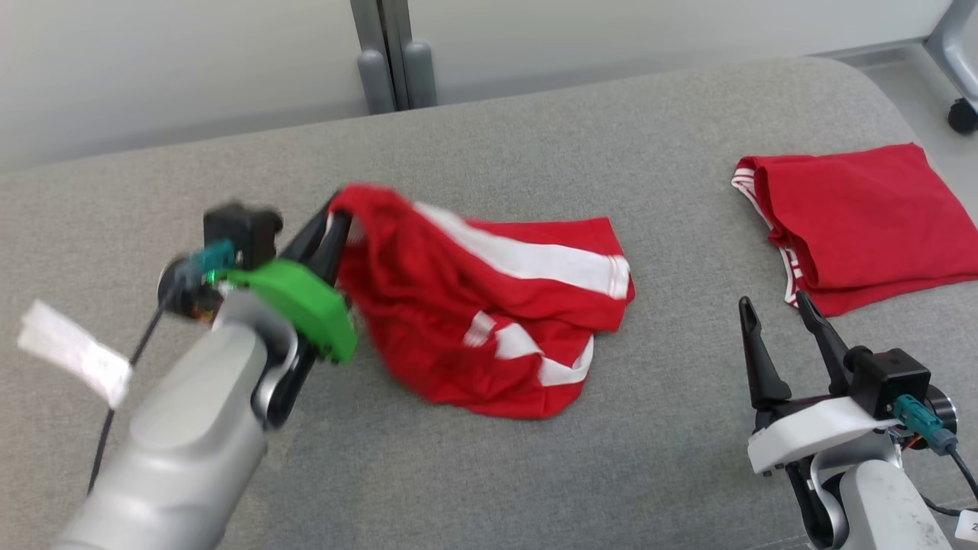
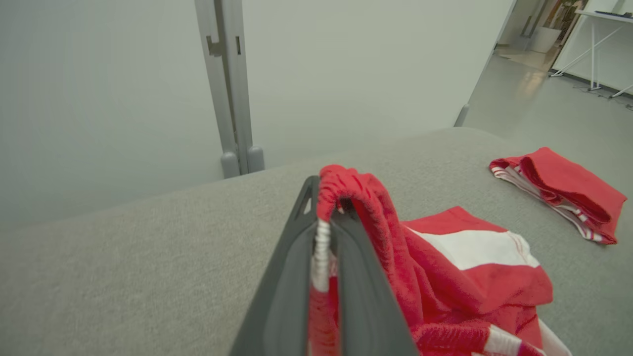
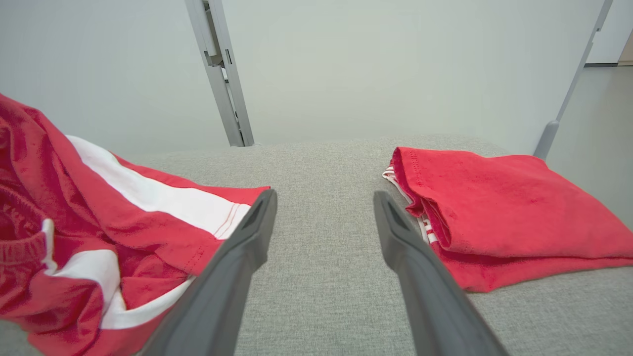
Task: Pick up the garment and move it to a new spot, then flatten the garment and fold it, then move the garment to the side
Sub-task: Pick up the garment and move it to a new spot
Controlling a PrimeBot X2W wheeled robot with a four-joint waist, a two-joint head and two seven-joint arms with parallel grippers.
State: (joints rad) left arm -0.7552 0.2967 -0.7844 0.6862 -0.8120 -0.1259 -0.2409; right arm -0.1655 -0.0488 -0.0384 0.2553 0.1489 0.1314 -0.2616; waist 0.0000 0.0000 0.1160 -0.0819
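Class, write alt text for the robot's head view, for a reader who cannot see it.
The left pincer is shut on the raised edge of a crumpled red-and-white garment on a grey cushion. The right pincer stands open and empty at lower right, near a folded red garment.

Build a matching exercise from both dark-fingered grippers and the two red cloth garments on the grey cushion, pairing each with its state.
Things:
1. left gripper
2. right gripper
3. crumpled red garment with white stripes
4. folded red garment with white trim

States:
A. lying flat, untouched
B. open, holding nothing
C. shut on cloth
D. bunched, pinched at one edge

Pairs: 1-C, 2-B, 3-D, 4-A
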